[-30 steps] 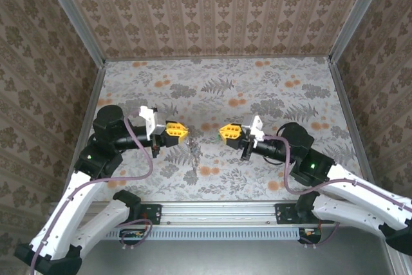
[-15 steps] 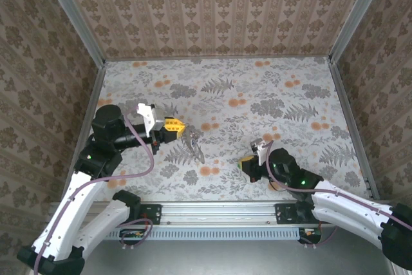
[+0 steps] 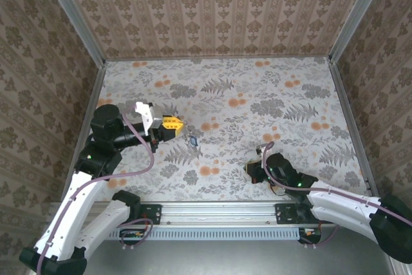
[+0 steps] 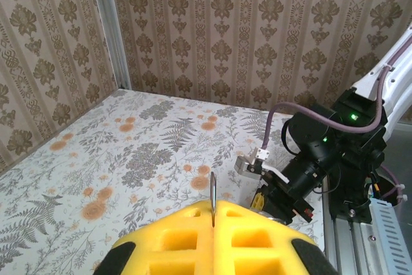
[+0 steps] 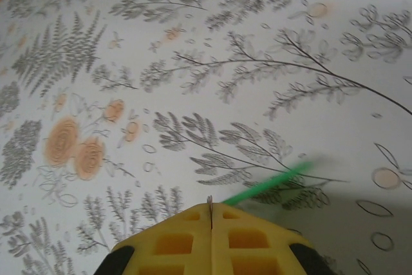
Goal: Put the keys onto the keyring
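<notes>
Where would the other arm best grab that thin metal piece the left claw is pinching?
Probably the free part of the keyring poking out past the left gripper's shut fingertips, approached from the right, opposite that gripper. It shows edge-on as a thin sliver, so pads should close across its flat sides.

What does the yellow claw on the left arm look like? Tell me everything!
The left gripper has two chunky yellow fingers, plastic-looking with square hollows, pressed shut side by side. A thin grey metal sliver sticks out of the seam between them, pinched there. It hangs above the flowery table, pointing toward the right arm.
</notes>
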Robot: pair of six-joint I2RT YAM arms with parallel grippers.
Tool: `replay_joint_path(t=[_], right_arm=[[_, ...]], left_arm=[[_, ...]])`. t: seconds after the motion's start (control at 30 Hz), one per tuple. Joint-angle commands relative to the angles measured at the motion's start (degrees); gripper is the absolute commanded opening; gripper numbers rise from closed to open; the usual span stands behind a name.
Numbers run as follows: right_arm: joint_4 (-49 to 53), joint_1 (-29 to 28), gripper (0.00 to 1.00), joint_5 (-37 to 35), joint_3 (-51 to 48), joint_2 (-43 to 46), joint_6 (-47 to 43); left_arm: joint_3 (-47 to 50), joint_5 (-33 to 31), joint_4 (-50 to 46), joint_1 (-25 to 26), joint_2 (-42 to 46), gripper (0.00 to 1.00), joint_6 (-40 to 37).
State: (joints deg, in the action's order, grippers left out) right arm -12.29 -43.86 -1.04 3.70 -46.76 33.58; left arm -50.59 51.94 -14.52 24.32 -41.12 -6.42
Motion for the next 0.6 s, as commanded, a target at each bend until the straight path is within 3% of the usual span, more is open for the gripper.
replay_joint_path(t=[0.0, 0.27, 0.47, 0.57], right_arm=[[-2.09, 0.35, 0.00, -4.00, -1.35, 0.84, 3.14], [2.77, 0.36, 0.06, -6.65, -3.96, 7.08, 5.17], [5.01, 0.59, 0.15, -7.30, -2.96, 5.68, 6.62], [7.43, 0.93, 0.27, -7.31, -1.30, 4.11, 7.32]], left_arm=[[0.40, 1.97, 2.75, -0.32, 1.05, 0.00, 1.15], [0.49, 2.21, 3.00, -0.59, 1.13, 0.00, 1.23], [0.59, 2.52, 3.47, -0.52, 1.48, 0.00, 1.65], [0.67, 2.55, 3.58, -0.58, 1.78, 0.00, 1.76]])
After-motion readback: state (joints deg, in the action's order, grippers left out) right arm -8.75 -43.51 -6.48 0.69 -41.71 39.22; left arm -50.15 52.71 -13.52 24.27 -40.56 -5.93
